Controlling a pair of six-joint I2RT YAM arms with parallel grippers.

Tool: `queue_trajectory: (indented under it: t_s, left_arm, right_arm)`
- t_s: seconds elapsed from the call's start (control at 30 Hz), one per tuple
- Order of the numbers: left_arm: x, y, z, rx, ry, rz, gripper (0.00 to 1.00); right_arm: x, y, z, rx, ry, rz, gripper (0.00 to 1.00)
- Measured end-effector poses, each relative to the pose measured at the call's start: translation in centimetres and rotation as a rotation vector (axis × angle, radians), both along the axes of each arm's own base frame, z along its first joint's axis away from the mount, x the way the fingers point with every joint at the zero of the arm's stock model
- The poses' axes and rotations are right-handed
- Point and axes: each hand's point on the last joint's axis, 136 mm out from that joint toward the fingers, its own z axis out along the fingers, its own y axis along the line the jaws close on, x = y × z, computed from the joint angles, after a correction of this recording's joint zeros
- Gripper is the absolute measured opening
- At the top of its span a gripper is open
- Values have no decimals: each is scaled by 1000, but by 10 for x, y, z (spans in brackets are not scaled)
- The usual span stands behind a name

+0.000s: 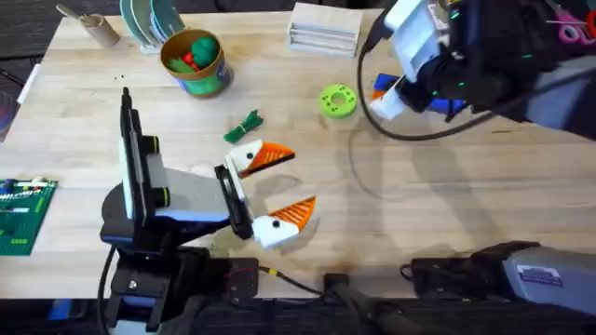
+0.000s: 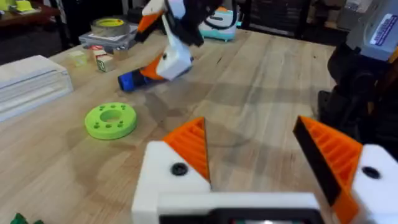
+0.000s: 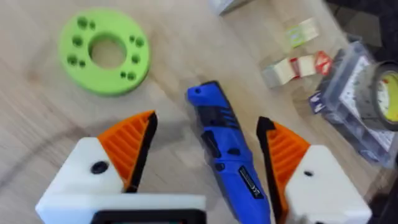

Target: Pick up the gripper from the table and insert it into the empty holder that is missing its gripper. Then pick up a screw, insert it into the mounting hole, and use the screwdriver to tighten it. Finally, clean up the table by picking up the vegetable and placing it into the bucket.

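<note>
The wooden table (image 1: 447, 205) carries everything. Taking the lime-green disc (image 1: 338, 100) as the landmark: the left arm (image 1: 154, 200) lies low on the near-left side of the disc, well apart from it, and its gripper (image 1: 279, 191) stands wide open with nothing between its white-and-orange fingers (image 1: 264, 156). The left wrist view shows the same, the orange ribbed pads (image 2: 193, 144) spread and bare table between them, the disc (image 2: 111, 120) ahead.

The right arm (image 1: 484, 56) hangs large and dark just to the right of the disc. Its gripper (image 3: 205, 155) is spread wide, one finger on each side of the blue screwdriver (image 3: 225, 152); whether the pads (image 3: 129, 146) touch the tool I cannot tell. The screwdriver lies flat on the table just beside the disc (image 3: 104, 51), on the disc's right.

The bucket (image 1: 195, 61), with its yellow rim and red and green toys inside, stands well to the left of the disc and a little farther back. Stacked teal plates (image 1: 149, 20) stand just behind the bucket. A stack of clear cases (image 1: 324, 26) sits behind the disc.

The vegetable (image 1: 245, 126), a dark green sprig, lies on the table to the left of the disc, between it and the bucket, just beyond the left gripper's far finger.
</note>
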Motion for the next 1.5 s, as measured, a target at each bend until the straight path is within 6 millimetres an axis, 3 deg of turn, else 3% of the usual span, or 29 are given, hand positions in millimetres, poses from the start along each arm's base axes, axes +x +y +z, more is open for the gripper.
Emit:
queue_trajectory:
  t_s: [0.13, 0.3, 0.37, 0.4, 0.43, 0.5, 0.53, 0.57, 0.97, 1.0, 1.1, 1.17, 1.2, 1.5]
  left_arm:
    - [0, 0, 0, -1, 1, 0, 849]
    - [0, 0, 0, -1, 1, 0, 85]
    - [0, 0, 0, 1, -3, 0, 12]
    - [0, 0, 0, 1, -3, 0, 17]
    - [0, 0, 0, 2, -7, 0, 109]
    - [0, 0, 0, 1, -4, 0, 419]
    - [0, 0, 0, 1, -3, 0, 896]
    - [0, 0, 0, 0, 0, 0, 964]
    - [0, 0, 4, -3, -22, 1, 992]
    - [3, 1, 12, -21, -41, 15, 993]
    - [12, 6, 13, -49, 38, 81, 993]
    - [18, 10, 16, -61, 90, 137, 993]
    - [24, 20, 27, -63, 157, 235, 993]
    - [28, 61, 68, 56, 276, 557, 993]
  right_arm:
    - [-2, 2, 35, 102, -68, -58, 991]
    - [-9, 10, 65, 236, -109, -82, 991]
    - [-13, 17, 74, 294, -111, -64, 991]
    - [-15, 21, 78, 321, -109, -54, 991]
    - [-17, 25, 81, 348, -104, -45, 993]
    - [-21, 32, 84, 396, -88, -27, 993]
    - [-25, 39, 85, 461, -53, -24, 991]
    - [-25, 41, 85, 478, -45, -28, 991]
    - [-28, 46, 86, 610, 27, -105, 992]
    - [-28, 46, 86, 617, 30, -108, 991]
    - [-28, 46, 86, 621, 32, -112, 991]
    - [-28, 46, 86, 624, 34, -114, 991]
    - [-29, 46, 86, 625, 35, -114, 991]
    - [-29, 47, 87, 629, 36, -113, 992]
